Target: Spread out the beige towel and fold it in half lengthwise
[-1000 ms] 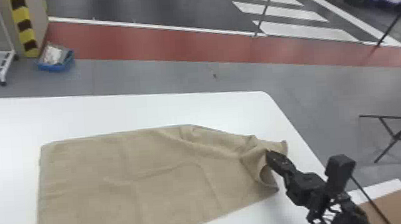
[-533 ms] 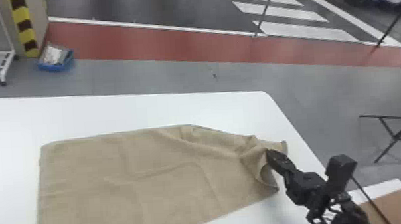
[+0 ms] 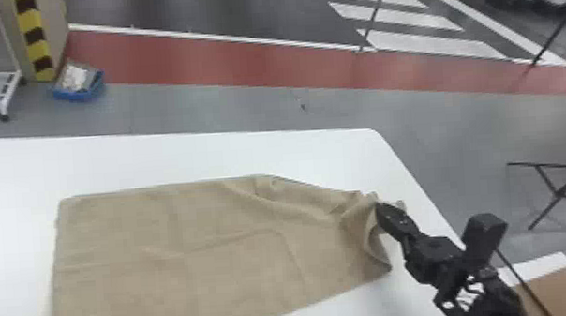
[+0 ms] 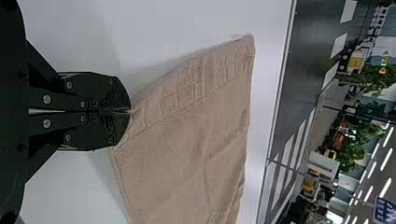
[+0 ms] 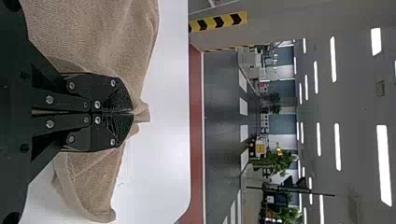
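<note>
1 corner of the beige towel [image 3: 199, 259] beyond head view's bottom

Vs. the earlier head views, your R gripper [image 3: 380, 210] is now a touch farther fwd, toward the far edge of the table [image 3: 192, 156]. The black block [image 3: 486, 229] on its wrist moves slightly the same way. At the gripped end of the beige towel [image 3: 184, 250], the bunched bit shifts a little, and your fingers now cover more of the flap.
</note>
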`<action>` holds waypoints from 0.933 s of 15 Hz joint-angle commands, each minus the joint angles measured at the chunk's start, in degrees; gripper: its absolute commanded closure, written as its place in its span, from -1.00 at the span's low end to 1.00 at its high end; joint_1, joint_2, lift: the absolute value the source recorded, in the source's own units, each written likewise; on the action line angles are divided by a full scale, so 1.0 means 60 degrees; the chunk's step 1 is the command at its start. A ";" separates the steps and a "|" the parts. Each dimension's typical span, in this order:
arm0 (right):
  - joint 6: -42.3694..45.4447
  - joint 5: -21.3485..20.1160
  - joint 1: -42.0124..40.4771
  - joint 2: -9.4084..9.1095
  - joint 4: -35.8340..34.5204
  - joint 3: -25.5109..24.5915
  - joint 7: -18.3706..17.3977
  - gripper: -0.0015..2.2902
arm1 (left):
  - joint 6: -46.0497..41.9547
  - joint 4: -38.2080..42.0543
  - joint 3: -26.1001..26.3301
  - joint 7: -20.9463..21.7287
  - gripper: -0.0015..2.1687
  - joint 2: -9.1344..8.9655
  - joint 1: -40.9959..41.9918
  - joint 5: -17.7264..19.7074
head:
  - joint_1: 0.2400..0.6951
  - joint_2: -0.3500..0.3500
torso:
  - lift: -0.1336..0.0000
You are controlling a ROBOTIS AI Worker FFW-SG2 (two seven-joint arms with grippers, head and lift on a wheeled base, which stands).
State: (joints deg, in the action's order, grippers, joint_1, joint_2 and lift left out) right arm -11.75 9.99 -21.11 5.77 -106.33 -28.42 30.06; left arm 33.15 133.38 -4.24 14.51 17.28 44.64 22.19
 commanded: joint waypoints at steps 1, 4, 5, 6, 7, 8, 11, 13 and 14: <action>-0.0320 0.0035 0.0120 0.0151 -0.0339 -0.0069 0.0059 0.19 | 0.0065 0.0225 -0.0274 -0.0016 0.68 -0.0024 -0.0204 0.0241 | 1.00 -1.00 | -0.86; -0.1785 -0.0097 0.0311 0.0591 -0.0867 -0.0244 0.0777 0.18 | 0.0094 0.0489 -0.0684 -0.0324 0.68 -0.0082 -0.0600 0.0520 | 1.00 -0.91 | -0.86; -0.2136 -0.0170 0.0355 0.0796 -0.0940 -0.0362 0.0953 0.19 | 0.0065 0.0548 -0.0801 -0.0426 0.68 -0.0082 -0.0746 0.0564 | 1.00 -0.87 | -0.86; -0.2605 -0.0331 0.0355 0.1059 -0.0999 -0.0479 0.1041 0.18 | 0.0065 0.0621 -0.1007 -0.0573 0.68 -0.0082 -0.0863 0.0593 | 1.00 -0.84 | -0.86; -0.2869 -0.0375 0.0369 0.1294 -0.0999 -0.0655 0.1128 0.18 | 0.0065 0.0694 -0.1182 -0.0719 0.69 -0.0068 -0.0951 0.0622 | 1.00 -0.82 | -0.86; -0.3132 -0.0434 0.0369 0.1469 -0.0925 -0.0845 0.1231 0.18 | 0.0065 0.0723 -0.1314 -0.0807 0.68 -0.0038 -0.1068 0.0637 | 1.00 -0.81 | -0.86; -0.4246 -0.0917 0.0281 0.1382 -0.0911 -0.1182 0.2300 0.14 | 0.0065 0.0709 -0.1651 -0.0968 0.68 -0.0038 -0.1244 0.0915 | 1.00 -0.82 | -0.86; -0.4714 -0.1386 0.0003 0.1294 -0.1057 -0.1182 0.2579 0.03 | 0.0036 0.0709 -0.1607 -0.0968 0.69 -0.0053 -0.1273 0.0915 | 1.00 -0.81 | -0.86; -0.4685 -0.1869 -0.0026 0.1162 -0.1057 -0.1094 0.2593 0.00 | 0.0036 0.0665 -0.1578 -0.0968 0.69 -0.0053 -0.1303 0.0915 | 1.00 -0.81 | -0.86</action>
State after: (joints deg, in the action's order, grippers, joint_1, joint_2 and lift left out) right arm -39.22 1.99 -20.68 13.53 -112.41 -35.41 45.62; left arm 33.44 137.64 -13.92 8.70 17.03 37.06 27.66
